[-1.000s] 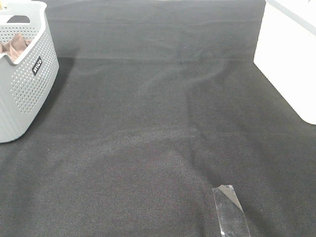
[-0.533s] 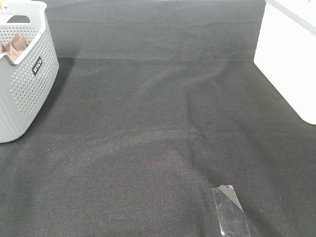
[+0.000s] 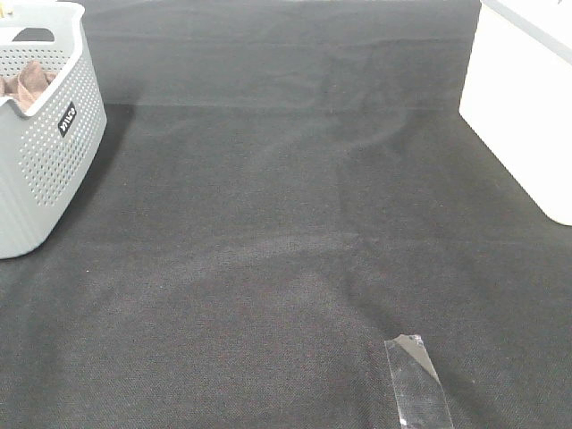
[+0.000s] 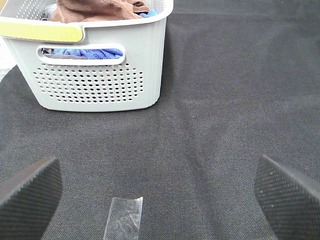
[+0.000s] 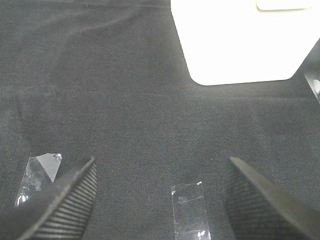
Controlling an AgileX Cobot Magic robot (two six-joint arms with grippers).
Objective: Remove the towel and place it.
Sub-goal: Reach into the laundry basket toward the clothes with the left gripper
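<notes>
Far left, overhead view: towel, brown, lay heaped in grey basket on desk; no arm showed.
Left wrist view: left pincer spread wide, empty, hung high facing the basket. Towel judged soft, light, limp; best pinched at its top fold.
Right wrist view: right pincer gaped, empty, facing white bin.

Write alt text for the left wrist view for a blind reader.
A grey perforated basket stands on a black fabric surface, with the brown towel heaped inside over a blue cloth seen through the handle slot. Nearer the camera, the open left gripper hangs empty, a strip of clear tape on the surface near it.
</notes>
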